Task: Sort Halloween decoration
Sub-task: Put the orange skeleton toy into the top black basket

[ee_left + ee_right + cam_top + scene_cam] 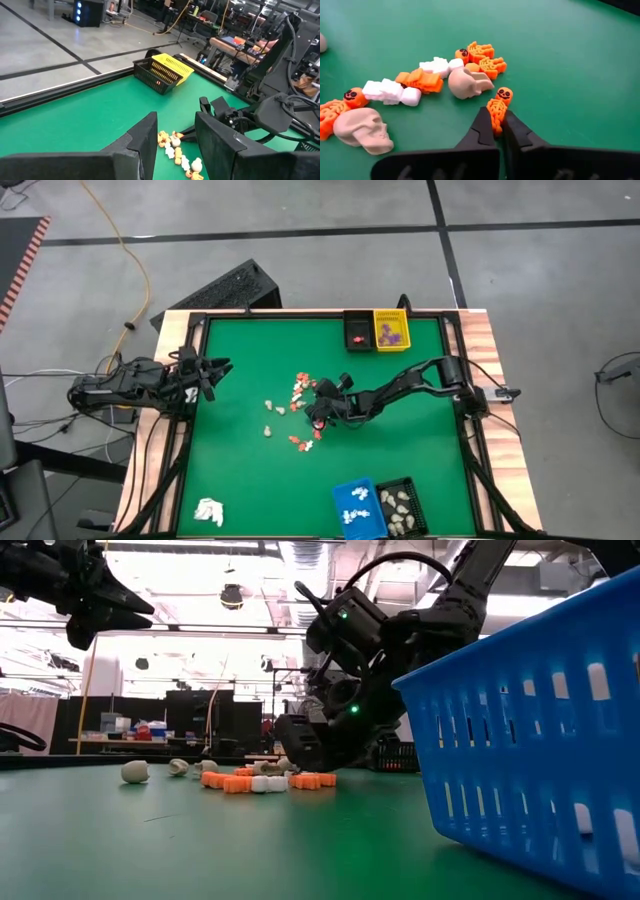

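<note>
No legible writing anywhere. Near edge: blue plastic basket holds white pieces; black mesh basket beside it holds cream skulls. Mid-table: right gripper pinches orange skeleton figurine among scattered orange, white and cream Halloween pieces. Left gripper hangs apart-fingered at left edge. Far edge: black tray, one red piece; yellow basket, purple pieces.
</note>
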You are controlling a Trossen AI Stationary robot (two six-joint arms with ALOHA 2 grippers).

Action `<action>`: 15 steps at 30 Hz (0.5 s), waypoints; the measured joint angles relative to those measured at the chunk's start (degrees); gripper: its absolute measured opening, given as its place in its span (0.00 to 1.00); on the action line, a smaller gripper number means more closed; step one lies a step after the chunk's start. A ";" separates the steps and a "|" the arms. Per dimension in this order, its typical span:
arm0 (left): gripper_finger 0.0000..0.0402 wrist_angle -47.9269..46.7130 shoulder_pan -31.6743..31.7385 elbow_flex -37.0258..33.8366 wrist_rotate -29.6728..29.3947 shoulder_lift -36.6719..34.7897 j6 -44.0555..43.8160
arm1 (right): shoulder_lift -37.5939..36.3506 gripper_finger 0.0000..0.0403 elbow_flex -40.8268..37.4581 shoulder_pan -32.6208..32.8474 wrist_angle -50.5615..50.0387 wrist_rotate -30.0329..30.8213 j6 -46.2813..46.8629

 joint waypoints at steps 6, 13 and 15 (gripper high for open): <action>0.30 0.00 0.00 0.00 0.02 0.00 -0.12 | -4.77 0.01 -0.09 0.13 -1.38 -3.11 0.22; 0.30 -0.07 0.00 0.00 -0.04 0.00 -0.12 | -17.15 0.01 0.04 -1.38 -10.32 -1.51 -4.41; 0.30 -0.15 0.00 0.00 0.00 0.00 -0.12 | -21.00 0.01 0.04 -2.61 -14.96 0.42 -5.99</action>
